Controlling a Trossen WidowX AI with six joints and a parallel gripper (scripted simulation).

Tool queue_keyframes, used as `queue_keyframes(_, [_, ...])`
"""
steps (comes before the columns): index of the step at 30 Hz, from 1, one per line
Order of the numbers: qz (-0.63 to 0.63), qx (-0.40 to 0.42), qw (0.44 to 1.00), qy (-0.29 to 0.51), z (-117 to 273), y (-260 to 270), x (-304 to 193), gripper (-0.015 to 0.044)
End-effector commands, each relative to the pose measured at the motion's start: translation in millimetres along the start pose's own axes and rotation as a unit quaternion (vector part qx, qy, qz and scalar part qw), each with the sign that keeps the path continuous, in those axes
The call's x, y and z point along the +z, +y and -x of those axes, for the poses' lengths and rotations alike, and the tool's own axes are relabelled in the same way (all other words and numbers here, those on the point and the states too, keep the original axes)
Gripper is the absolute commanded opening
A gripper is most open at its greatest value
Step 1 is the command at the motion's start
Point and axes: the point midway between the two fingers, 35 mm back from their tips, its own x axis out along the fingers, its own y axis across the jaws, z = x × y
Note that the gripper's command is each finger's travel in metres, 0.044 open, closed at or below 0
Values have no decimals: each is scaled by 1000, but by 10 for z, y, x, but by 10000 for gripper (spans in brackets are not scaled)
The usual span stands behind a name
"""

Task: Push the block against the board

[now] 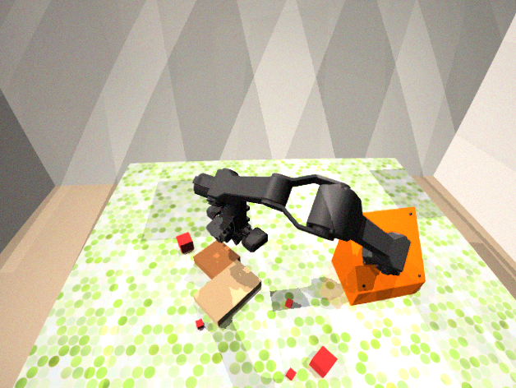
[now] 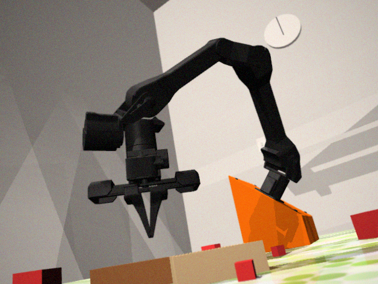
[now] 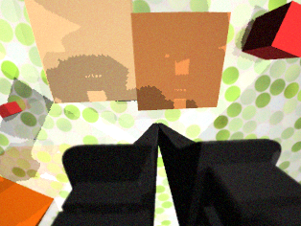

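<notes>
The square block [image 1: 213,259] [image 2: 131,271] [image 3: 179,48], brown, lies flat beside the tan board [image 1: 225,293] [image 2: 216,260] [image 3: 91,43]. One side of the block appears to lie against a long side of the board. In the wrist view the block's near edge sticks out slightly past the board's near end. The board reaches farther at the other end. My gripper [image 1: 236,242] [image 2: 150,236] [image 3: 157,127] is shut and empty. Its tips hang above the table, off the block's near edge, touching neither part.
A red cube [image 1: 185,242] [image 2: 27,277] [image 3: 288,33] lies beyond the block. A small red cube [image 1: 200,324] lies near the board's outer corner, and another [image 1: 288,302] [image 3: 11,109] between board and orange base [image 1: 392,220] [image 2: 262,222]. A larger red cube [image 1: 323,361] lies toward the front.
</notes>
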Motion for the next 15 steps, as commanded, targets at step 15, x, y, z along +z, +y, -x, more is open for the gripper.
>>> queue_keyframes(15, [116, 4, 993, -1, -597, -224, -206, 0])
